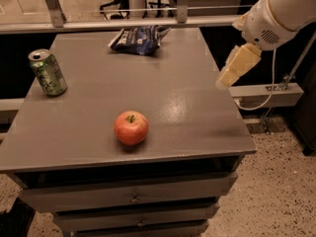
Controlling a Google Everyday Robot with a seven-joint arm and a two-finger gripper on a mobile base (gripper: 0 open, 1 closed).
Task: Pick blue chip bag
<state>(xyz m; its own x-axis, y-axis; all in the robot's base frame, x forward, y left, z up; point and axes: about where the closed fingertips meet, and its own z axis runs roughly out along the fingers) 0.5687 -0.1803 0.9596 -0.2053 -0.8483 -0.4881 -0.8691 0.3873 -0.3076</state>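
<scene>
The blue chip bag (138, 38) lies crumpled at the far edge of the grey table (192, 112), a little right of its middle. My gripper (226, 79) hangs from the white arm at the upper right, above the table's right edge, pointing down and left. It is well to the right of the bag and nearer than it, and holds nothing that I can see.
A red apple (131, 128) sits near the front middle of the table. A green soda can (47, 72) stands upright at the left edge. Drawers (133, 199) run under the tabletop. A metal rail (123, 23) crosses behind the table.
</scene>
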